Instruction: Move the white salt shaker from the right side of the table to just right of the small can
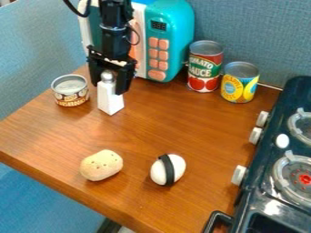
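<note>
In the camera view, a white shaker (110, 98) stands upright on the wooden table (167, 129), its silvery top between the gripper's (109, 83) widely parted fingers. A short can (71, 91) is near; a teal toy microwave (175, 27) stands behind.

1 camera; looks down at a slant

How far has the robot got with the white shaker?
Done: the gripper is at the shaker's top. In hand: maybe the grip, though I can't tell if it's holding. Left: probably any lifting, since the shaker looks to be standing on the table.
</note>
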`<control>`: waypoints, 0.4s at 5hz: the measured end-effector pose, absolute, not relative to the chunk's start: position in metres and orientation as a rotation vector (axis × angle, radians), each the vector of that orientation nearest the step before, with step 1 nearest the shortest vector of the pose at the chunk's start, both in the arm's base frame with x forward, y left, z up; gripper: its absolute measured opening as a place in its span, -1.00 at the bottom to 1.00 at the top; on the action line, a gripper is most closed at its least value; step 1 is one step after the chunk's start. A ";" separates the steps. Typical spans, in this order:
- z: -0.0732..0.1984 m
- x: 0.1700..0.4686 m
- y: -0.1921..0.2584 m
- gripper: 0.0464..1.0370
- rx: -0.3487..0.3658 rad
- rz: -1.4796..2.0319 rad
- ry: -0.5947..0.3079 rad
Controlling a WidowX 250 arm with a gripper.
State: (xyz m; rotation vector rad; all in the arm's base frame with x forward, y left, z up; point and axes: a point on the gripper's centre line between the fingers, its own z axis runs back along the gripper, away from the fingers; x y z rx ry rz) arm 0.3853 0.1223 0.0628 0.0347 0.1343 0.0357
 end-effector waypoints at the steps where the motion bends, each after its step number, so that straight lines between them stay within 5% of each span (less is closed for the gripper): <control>1: 0.083 0.386 0.126 0.94 0.023 0.039 0.080; 2: 0.111 0.383 0.123 0.93 0.039 0.046 0.022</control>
